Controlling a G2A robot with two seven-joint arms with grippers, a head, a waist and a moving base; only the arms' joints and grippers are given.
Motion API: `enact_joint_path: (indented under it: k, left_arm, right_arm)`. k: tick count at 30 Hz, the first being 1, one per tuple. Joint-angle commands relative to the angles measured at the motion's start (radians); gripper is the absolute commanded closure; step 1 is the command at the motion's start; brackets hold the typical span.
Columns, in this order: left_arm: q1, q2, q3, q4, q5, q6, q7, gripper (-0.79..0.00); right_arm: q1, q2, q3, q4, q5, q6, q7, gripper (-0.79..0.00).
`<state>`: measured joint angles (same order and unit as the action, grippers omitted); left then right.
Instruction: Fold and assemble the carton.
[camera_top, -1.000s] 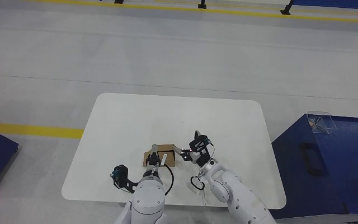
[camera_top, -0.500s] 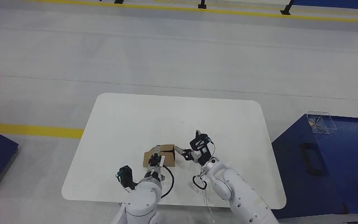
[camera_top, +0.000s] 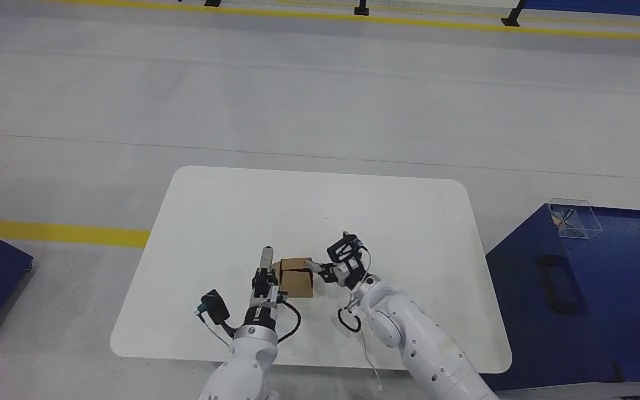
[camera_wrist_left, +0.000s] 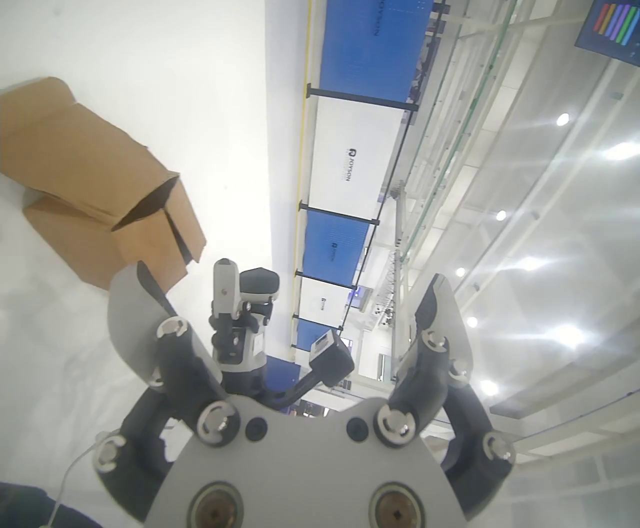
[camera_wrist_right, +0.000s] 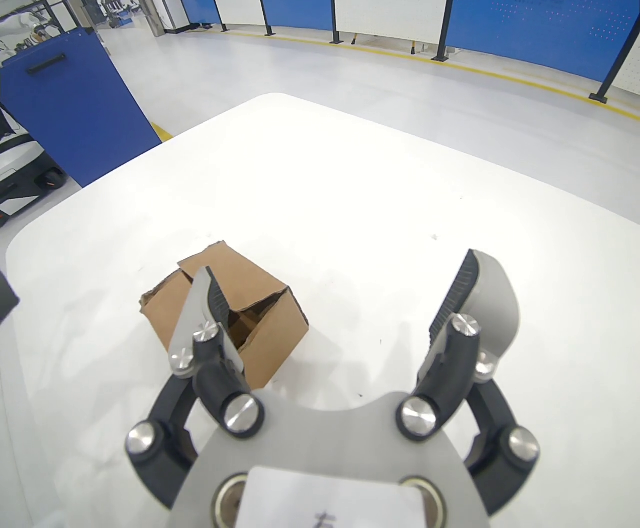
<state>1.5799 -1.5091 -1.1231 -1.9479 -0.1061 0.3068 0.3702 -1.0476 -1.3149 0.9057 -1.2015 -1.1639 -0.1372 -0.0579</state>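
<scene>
A small brown carton (camera_top: 296, 278) lies on its side on the white table (camera_top: 400, 210), near the front edge. In the right wrist view the carton (camera_wrist_right: 235, 310) has an end flap partly ajar, leaving a dark gap. My right gripper (camera_wrist_right: 340, 295) is open just to the carton's right, with one finger (camera_wrist_right: 200, 310) at the ajar end. From above, the right gripper (camera_top: 328, 268) sits by the carton's right end. My left gripper (camera_wrist_left: 285, 300) is open and tilted upward beside the carton (camera_wrist_left: 90, 200). From above, the left gripper (camera_top: 266, 265) stands at the carton's left side.
A blue cabinet (camera_top: 580, 290) stands off the table's right edge with a clear plastic box (camera_top: 572, 215) on it. Another blue cabinet (camera_wrist_right: 65, 110) stands beyond the table's left side. The table's far half is bare white surface.
The left gripper swung from the carton's near side to its left side and tilted up. The right gripper shifted slightly left toward the carton, which now looks more squared up.
</scene>
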Motion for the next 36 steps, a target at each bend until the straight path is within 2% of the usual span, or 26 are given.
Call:
enact_joint_path:
  k: [1, 9, 13, 19, 26, 31, 36]
  left_arm:
    - [-0.005, 0.005, 0.005, 0.022, 0.142, -0.084, 0.024, -0.785]
    - [-0.02, 0.003, -0.014, 0.183, 0.134, -0.293, 0.005, -0.785]
    - [-0.031, 0.003, -0.022, 0.255, 0.123, -0.368, -0.025, -0.785]
    - [-0.015, 0.007, -0.03, 0.286, 0.125, -0.456, -0.086, -0.785]
    - [0.002, 0.012, -0.049, 0.322, 0.141, -0.456, -0.127, -0.785]
    - [-0.012, 0.007, -0.035, 0.379, 0.144, -0.47, -0.107, -0.785]
    - [-0.031, -0.001, -0.027, 0.422, 0.073, -0.486, -0.093, -0.785]
  right_arm:
    - [0.012, -0.007, -0.011, 0.02, -0.002, 0.004, 0.002, -0.785]
    - [0.047, -0.035, -0.054, 0.094, -0.013, 0.029, -0.016, -0.785]
    - [0.056, -0.045, -0.063, 0.119, -0.021, 0.037, -0.026, -0.785]
    - [0.058, -0.051, -0.062, 0.128, -0.009, 0.037, -0.023, -0.785]
    - [0.058, -0.051, -0.062, 0.128, -0.009, 0.037, -0.023, -0.785]
    - [0.058, -0.051, -0.062, 0.128, -0.009, 0.037, -0.023, -0.785]
    - [0.058, -0.051, -0.062, 0.128, -0.009, 0.037, -0.023, -0.785]
